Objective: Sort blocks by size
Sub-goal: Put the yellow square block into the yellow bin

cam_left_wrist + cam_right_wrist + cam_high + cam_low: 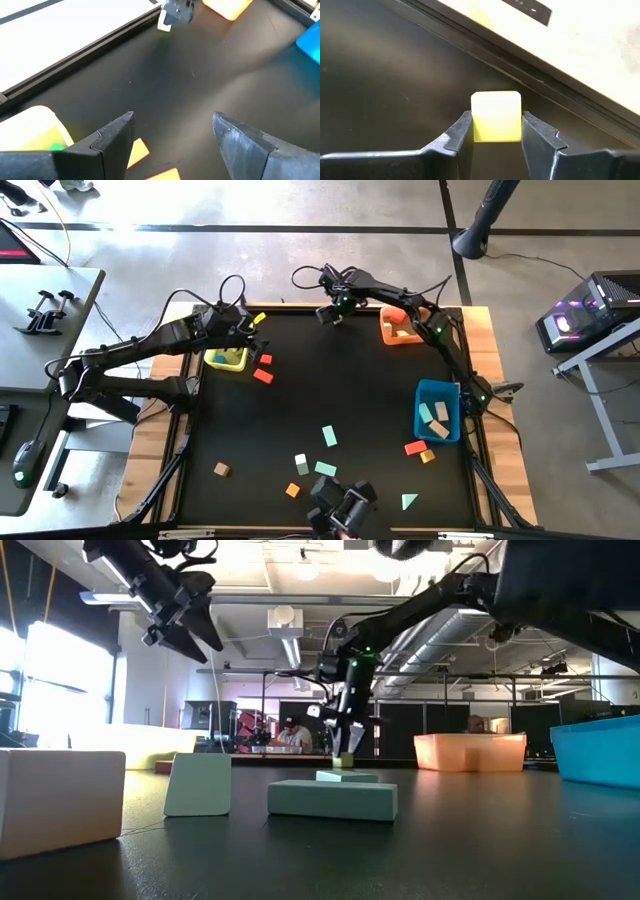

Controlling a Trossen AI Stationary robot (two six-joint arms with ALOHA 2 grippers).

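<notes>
My right gripper [328, 314] is at the table's far edge, left of the orange bin [400, 328], and is shut on a small yellow cube [496, 115]. In the low view the cube [345, 759] sits at about table level. My left gripper [250, 332] is open and empty, raised beside the yellow bin [227, 359]; the left wrist view [172, 122] shows two red blocks on the table between its fingers. Two red blocks [263, 376] lie near that bin. Mint, tan, orange and red blocks [325, 469] lie scattered toward the near edge. My right gripper pinches the yellow cube by two opposite side faces [476, 125] between its two fingers. The fingers come from above, pointing down. The cube sits upright between them; I cannot tell whether its underside touches the table.
The blue bin [438, 408] with tan and mint pieces stands at the right edge, and a red block [414, 447] and an orange one lie just near of it. A yellow bar [259, 318] is part of the left gripper. The table's middle is bare black mat [330, 380].
</notes>
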